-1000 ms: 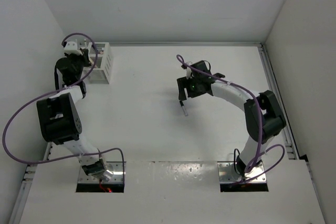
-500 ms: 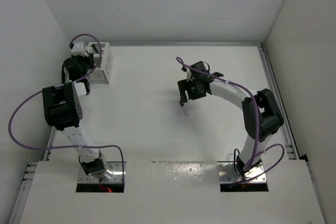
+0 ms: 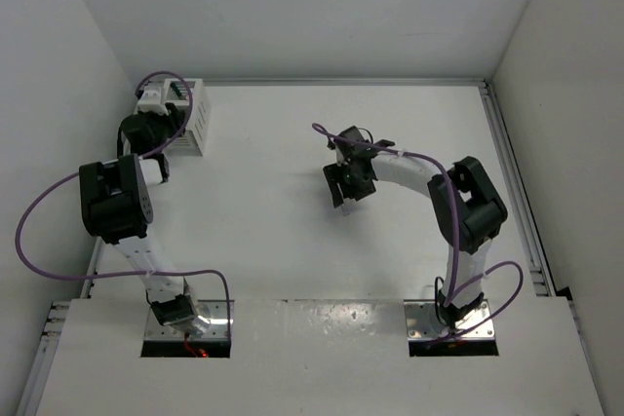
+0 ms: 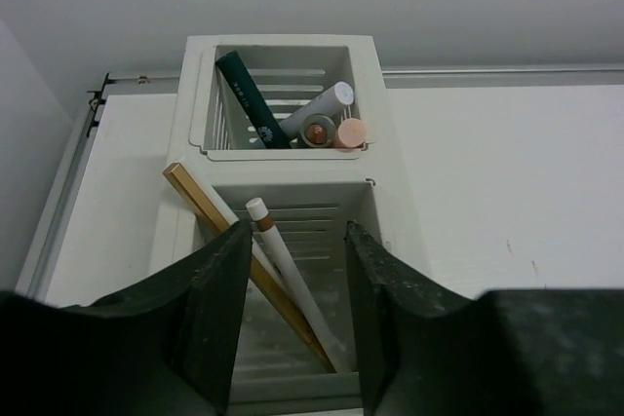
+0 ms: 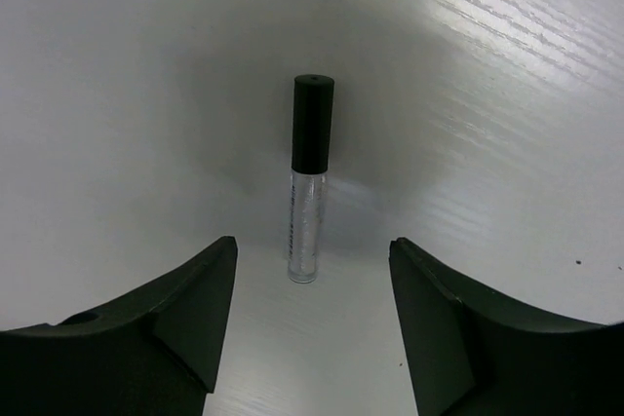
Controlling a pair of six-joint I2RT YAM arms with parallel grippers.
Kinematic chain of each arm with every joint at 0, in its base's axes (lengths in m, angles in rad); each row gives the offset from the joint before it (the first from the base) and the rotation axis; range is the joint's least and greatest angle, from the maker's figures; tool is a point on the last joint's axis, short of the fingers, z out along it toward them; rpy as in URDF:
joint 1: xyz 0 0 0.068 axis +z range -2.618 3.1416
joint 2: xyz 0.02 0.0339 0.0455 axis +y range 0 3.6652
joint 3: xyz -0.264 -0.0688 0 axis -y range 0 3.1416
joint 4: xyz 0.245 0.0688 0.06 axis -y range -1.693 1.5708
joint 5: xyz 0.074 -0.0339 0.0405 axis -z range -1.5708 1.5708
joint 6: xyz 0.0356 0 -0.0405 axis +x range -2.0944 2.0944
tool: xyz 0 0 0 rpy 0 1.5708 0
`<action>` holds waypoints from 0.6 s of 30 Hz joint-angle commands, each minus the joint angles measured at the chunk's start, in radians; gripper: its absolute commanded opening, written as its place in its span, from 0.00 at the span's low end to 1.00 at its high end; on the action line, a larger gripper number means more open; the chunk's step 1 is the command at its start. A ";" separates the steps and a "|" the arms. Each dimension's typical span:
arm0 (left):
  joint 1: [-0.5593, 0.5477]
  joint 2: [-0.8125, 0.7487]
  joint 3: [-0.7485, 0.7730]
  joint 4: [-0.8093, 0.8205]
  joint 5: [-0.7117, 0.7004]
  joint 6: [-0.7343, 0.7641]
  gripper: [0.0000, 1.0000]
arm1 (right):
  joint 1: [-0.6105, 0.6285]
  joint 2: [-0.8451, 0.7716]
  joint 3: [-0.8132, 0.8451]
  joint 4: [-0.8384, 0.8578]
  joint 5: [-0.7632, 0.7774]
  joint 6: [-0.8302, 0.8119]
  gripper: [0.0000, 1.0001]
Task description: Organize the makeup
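Note:
My left gripper (image 4: 297, 241) hangs open over the near compartment of the white slatted box (image 4: 375, 94). In that compartment a long tan wooden pencil (image 4: 210, 207) and a white pencil (image 4: 283, 260) lean free, the white one running down between my fingers without touching them. The far compartment holds a dark green tube (image 4: 249, 104), a white stick (image 4: 317, 112) and a peach-capped stick (image 4: 351, 132). My right gripper (image 5: 312, 250) is open low over the table. A clear tube with a black cap (image 5: 305, 221) lies there, its clear end between my fingertips.
The box (image 3: 195, 119) stands at the table's far left corner, close to the left wall, with my left gripper (image 3: 156, 114) over it. My right gripper (image 3: 341, 187) is near mid-table. A metal rail (image 3: 512, 182) runs along the right edge.
The left wrist has shifted a little right over the box and its jaws have opened. The right gripper has slid toward me, down over the clear tube.

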 commanded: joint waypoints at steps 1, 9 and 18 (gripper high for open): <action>0.008 -0.031 -0.009 -0.014 0.022 0.015 0.50 | 0.005 0.011 0.044 -0.024 0.039 0.024 0.64; 0.008 -0.081 0.076 -0.152 0.109 0.006 0.57 | 0.016 0.052 0.038 -0.030 0.039 0.023 0.50; 0.008 -0.157 0.209 -0.369 0.233 0.056 0.58 | 0.011 0.075 0.040 -0.006 0.024 -0.025 0.00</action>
